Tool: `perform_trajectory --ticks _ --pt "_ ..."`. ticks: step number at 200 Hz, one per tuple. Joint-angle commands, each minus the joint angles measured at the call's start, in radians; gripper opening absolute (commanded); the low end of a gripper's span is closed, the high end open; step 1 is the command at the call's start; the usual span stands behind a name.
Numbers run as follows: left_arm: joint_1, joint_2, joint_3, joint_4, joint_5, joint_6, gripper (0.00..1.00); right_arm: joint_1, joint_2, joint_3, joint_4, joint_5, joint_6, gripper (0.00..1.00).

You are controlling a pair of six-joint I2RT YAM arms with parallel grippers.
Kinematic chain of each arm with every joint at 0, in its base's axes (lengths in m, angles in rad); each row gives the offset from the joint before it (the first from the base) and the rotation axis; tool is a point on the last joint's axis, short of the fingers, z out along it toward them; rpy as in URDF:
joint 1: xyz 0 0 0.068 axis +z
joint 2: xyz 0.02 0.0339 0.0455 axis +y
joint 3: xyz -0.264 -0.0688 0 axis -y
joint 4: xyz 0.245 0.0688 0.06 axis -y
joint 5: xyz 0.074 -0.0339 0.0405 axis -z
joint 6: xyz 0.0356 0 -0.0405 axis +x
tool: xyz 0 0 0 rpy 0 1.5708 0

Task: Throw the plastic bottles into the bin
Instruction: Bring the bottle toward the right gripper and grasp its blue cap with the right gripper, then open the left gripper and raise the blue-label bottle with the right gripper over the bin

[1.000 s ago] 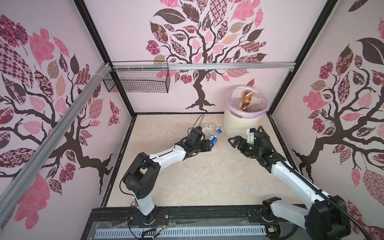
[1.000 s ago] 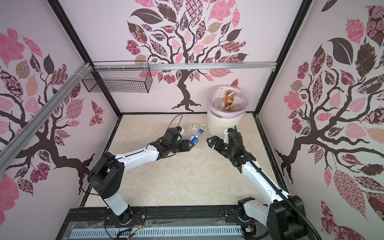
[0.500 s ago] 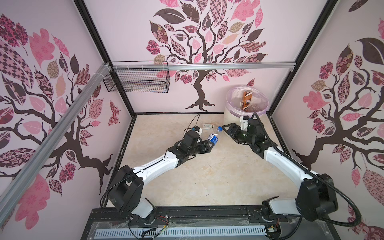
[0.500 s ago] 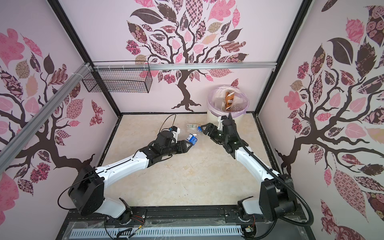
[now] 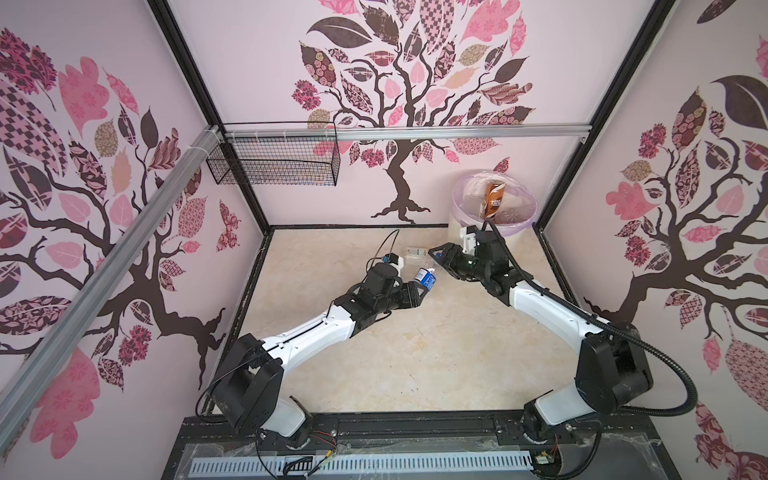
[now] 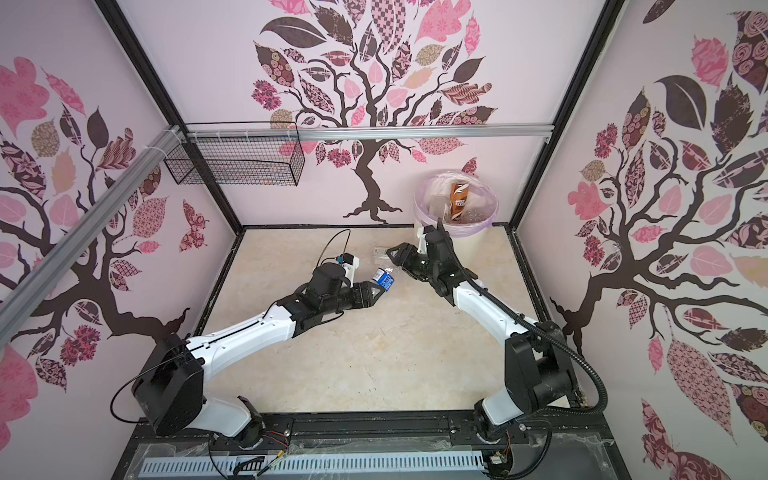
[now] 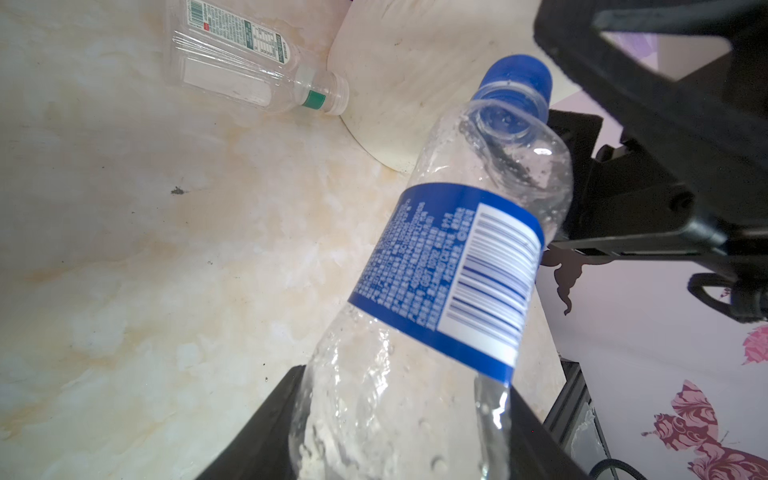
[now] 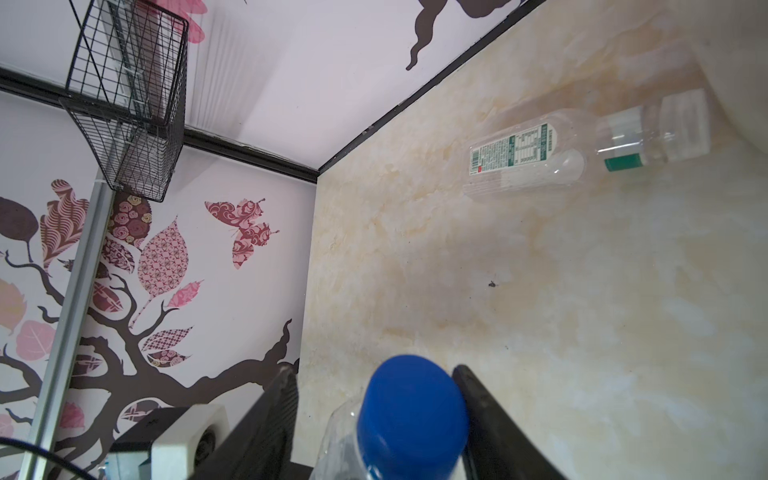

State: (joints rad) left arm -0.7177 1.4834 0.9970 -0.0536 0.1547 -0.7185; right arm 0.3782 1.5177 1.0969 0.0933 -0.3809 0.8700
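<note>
Left fingers (image 7: 262,436) clench the blue bottle (image 7: 449,270) low down, and at 1 o'clock right fingers (image 8: 494,436) ring its cap (image 8: 411,411), grip unclear.

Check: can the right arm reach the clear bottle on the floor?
Probably not yet: the right gripper straddles the blue bottle's cap. Otherwise the clear bottle lies uncovered beyond, by the bin.

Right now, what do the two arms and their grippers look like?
The left arm and right arm have white links and bulky black joints. The left gripper and right gripper are black with wedge-shaped jaws. A ribbed black hose follows the right arm.
</note>
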Motion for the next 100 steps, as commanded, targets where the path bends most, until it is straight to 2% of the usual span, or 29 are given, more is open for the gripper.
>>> perform_trajectory --ticks 1,30,54,100 --pt "-0.002 -0.030 -0.034 0.015 -0.007 -0.001 0.51 0.002 0.013 0.043 0.017 0.010 0.000 0.53" --pt "-0.002 -0.037 -0.037 0.017 -0.011 -0.001 0.51 0.002 0.014 0.039 0.019 0.010 -0.002 0.40" --pt "-0.003 -0.041 -0.039 0.018 -0.016 0.000 0.56 0.002 0.003 0.032 0.016 0.019 -0.011 0.29" --pt "-0.002 -0.047 -0.005 0.000 -0.036 0.031 0.66 0.002 -0.031 0.058 -0.037 0.056 -0.065 0.20"
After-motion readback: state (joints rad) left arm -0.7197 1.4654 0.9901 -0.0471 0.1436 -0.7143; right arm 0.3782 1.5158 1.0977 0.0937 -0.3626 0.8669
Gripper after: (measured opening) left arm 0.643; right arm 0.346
